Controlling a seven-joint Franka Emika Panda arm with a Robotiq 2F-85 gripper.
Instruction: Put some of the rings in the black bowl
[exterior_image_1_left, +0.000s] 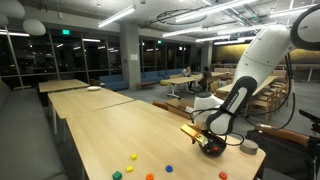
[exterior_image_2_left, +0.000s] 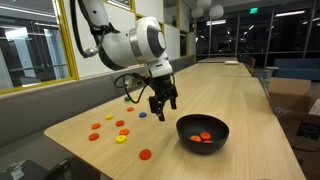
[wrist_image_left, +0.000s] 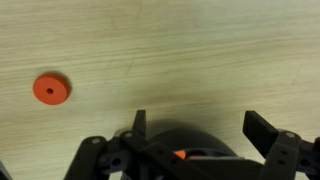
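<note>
The glossy black bowl (exterior_image_2_left: 203, 131) sits on the wooden table and holds a few orange-red rings (exterior_image_2_left: 203, 138). It also shows in an exterior view (exterior_image_1_left: 213, 146) and at the bottom of the wrist view (wrist_image_left: 185, 140). My gripper (exterior_image_2_left: 163, 108) hangs open and empty just above the table, beside the bowl's left rim. In the wrist view the open fingers (wrist_image_left: 196, 125) straddle the bowl's far edge. Several loose rings (exterior_image_2_left: 120, 131) in orange, red, yellow, blue and green lie left of the bowl. One orange ring (wrist_image_left: 51, 89) lies on the table in the wrist view.
A pale grey cup (exterior_image_1_left: 249, 146) stands by the bowl near the table edge. More rings (exterior_image_1_left: 131, 157) lie toward the table's near end. Other long tables (exterior_image_1_left: 75, 87) and chairs stand behind. The table edge (exterior_image_2_left: 100, 165) runs close to the rings.
</note>
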